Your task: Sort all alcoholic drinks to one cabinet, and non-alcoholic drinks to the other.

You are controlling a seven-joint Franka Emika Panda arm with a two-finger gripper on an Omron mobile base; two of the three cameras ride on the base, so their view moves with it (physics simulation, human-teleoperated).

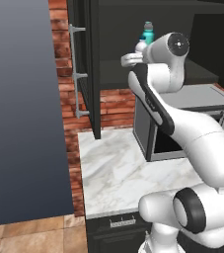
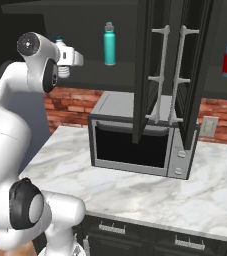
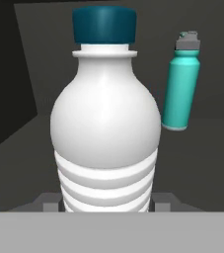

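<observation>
Gripper [image 3: 107,201] clamping ribbed water bottle [image 3: 106,128], smooth shoulders

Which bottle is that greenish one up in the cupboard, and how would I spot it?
Start at the microwave on the marble counter and look up to the open black cabinet's shelf above it. The teal bottle stands upright there, slim and straight-sided with a grey cap. The ribbed bottle beside it, in the gripper, is pale and rounded with a dark blue cap.

The ribbed water bottle [image 3: 106,133] looks like smooth, softly glossy plastic. The teal bottle [image 3: 180,86] has a satin sheen. The cabinet [image 2: 110,75] is matt black, its bar handles [image 2: 161,75] metallic; the counter [image 1: 118,170] is polished marble, the wall [image 1: 66,106] rough brick.
</observation>
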